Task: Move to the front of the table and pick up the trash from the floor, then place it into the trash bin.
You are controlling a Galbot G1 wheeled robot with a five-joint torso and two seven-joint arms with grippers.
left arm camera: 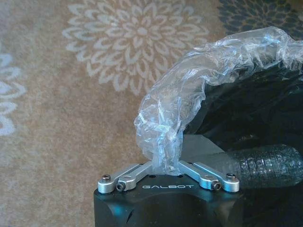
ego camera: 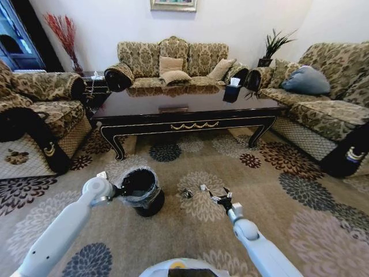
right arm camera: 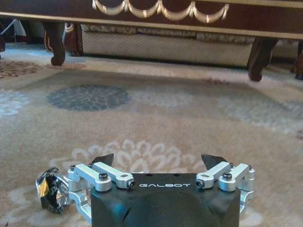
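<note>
The trash bin (ego camera: 144, 193), black with a crinkled clear liner (left arm camera: 199, 80), stands on the flowered floor (ego camera: 190, 161) in front of the table (ego camera: 184, 109). My left gripper (ego camera: 120, 189) (left arm camera: 165, 163) is shut on the bin's liner-covered rim. A small crumpled dark, shiny piece of trash (ego camera: 186, 194) (right arm camera: 51, 190) lies on the carpet just right of the bin. My right gripper (ego camera: 213, 191) (right arm camera: 158, 160) hovers low over the carpet right beside that scrap, open with nothing between its fingertips (right arm camera: 102, 159), and faces the table's gold-trimmed apron (right arm camera: 161, 12).
Patterned sofas ring the table: one on the left (ego camera: 40, 109), one behind (ego camera: 173, 60), one on the right (ego camera: 323, 104). A dark tissue box (ego camera: 232, 92) sits on the tabletop. Open carpet stretches between me and the table legs (right arm camera: 57, 45).
</note>
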